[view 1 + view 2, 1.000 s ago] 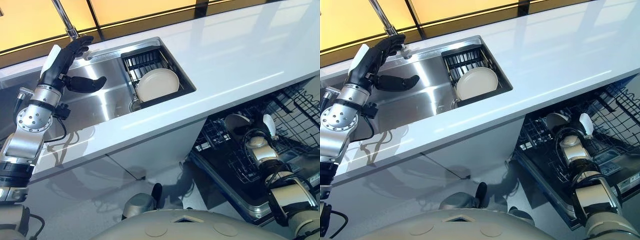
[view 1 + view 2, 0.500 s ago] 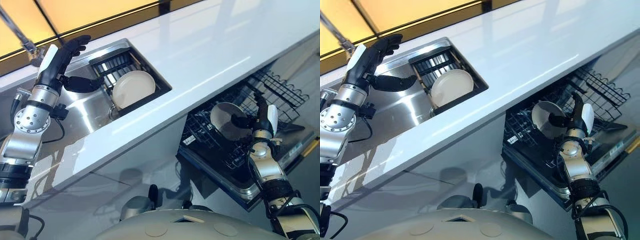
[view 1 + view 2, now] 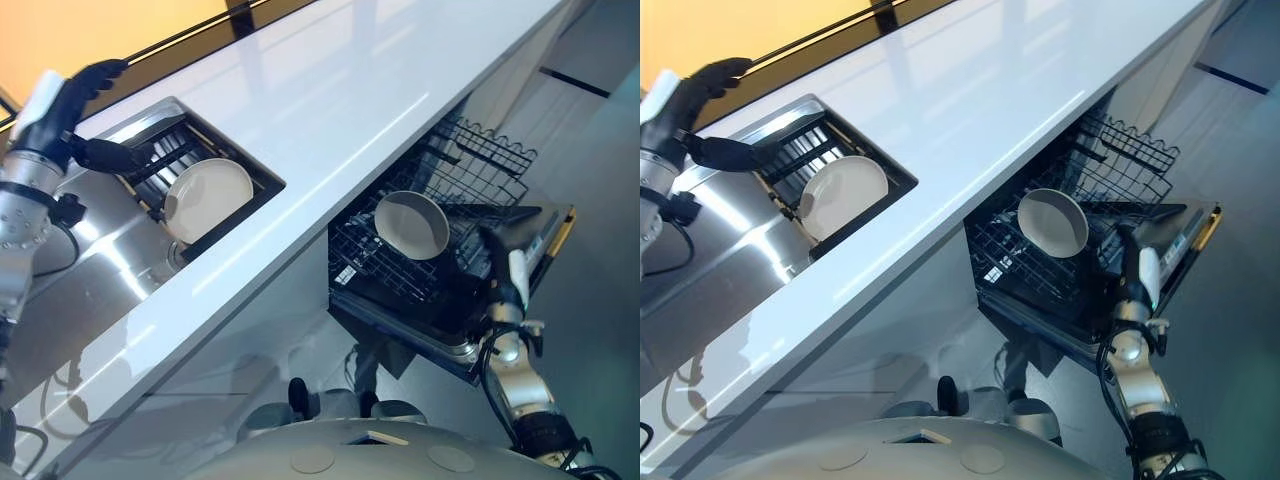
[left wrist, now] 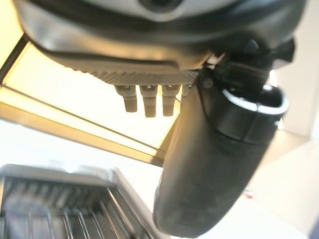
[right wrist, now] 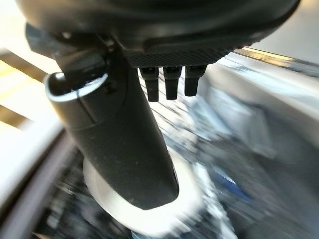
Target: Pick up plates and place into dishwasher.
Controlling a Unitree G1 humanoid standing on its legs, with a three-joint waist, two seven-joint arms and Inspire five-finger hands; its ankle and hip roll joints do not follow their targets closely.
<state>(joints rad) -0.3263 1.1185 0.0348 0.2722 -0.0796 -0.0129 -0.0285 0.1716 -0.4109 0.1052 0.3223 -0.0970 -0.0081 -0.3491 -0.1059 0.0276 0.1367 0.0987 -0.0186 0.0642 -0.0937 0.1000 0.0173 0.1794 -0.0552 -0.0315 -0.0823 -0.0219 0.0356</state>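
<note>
A plate stands tilted in the dishwasher rack; right hand spread beside it, left hand spread over the sink.

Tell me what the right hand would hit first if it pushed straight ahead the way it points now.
Probably the dishwasher rack: the open right hand points past the plate's right side toward it with a gap between. Depth is uncertain, so it may pass over it.

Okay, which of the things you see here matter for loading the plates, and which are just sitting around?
Part of the job:
plate in the sink rack
plate in the dishwasher rack
dishwasher rack
left hand, open
right hand, open

Just there:
sink
white countertop
</note>
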